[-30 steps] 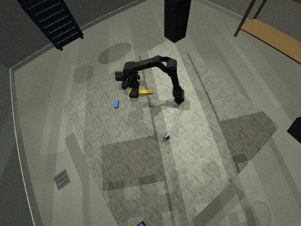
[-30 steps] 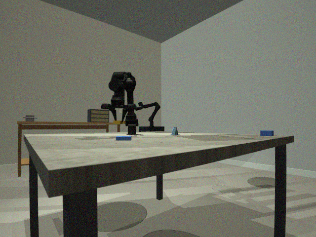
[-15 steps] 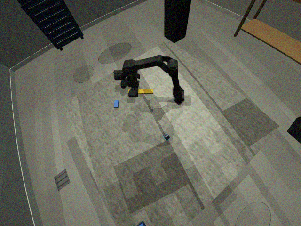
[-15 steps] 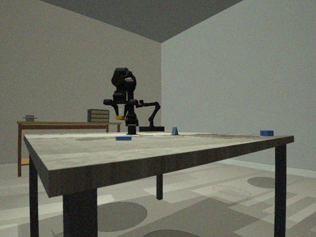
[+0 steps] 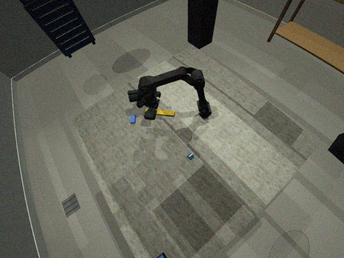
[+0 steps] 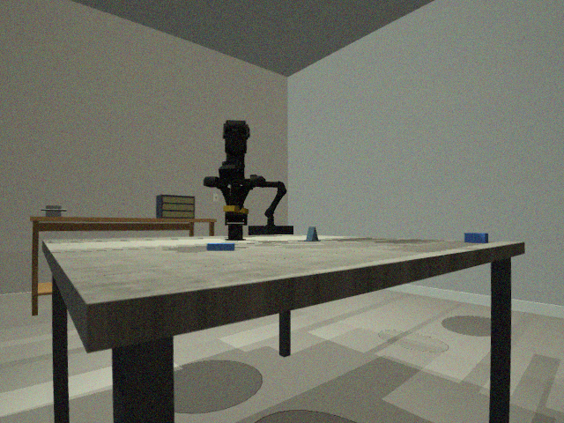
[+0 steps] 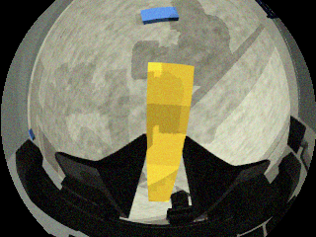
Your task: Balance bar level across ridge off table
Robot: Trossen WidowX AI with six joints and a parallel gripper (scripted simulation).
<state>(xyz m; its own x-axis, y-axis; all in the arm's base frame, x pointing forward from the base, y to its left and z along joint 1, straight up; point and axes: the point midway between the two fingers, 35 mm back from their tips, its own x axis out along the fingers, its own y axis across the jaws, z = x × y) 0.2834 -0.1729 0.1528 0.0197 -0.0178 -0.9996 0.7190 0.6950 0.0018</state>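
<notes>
My gripper (image 5: 150, 112) (image 6: 235, 217) (image 7: 165, 138) is shut on the yellow bar (image 5: 165, 112) (image 6: 235, 209) (image 7: 170, 93) near its middle. It holds the bar roughly level, a little above the table (image 6: 282, 273); the bar sticks out past the fingers on both sides. The ridge (image 5: 190, 156) (image 6: 312, 233), a small blue-grey wedge, stands on the table well away from the gripper, nearer the table's middle. It does not show in the wrist view.
A flat blue block (image 5: 133, 118) (image 6: 220, 247) (image 7: 160, 15) lies on the table just beside the gripper. Another blue block (image 6: 476, 237) (image 5: 161, 255) sits near the table's far corner. The arm's base (image 5: 205, 110) stands on the bar's other side.
</notes>
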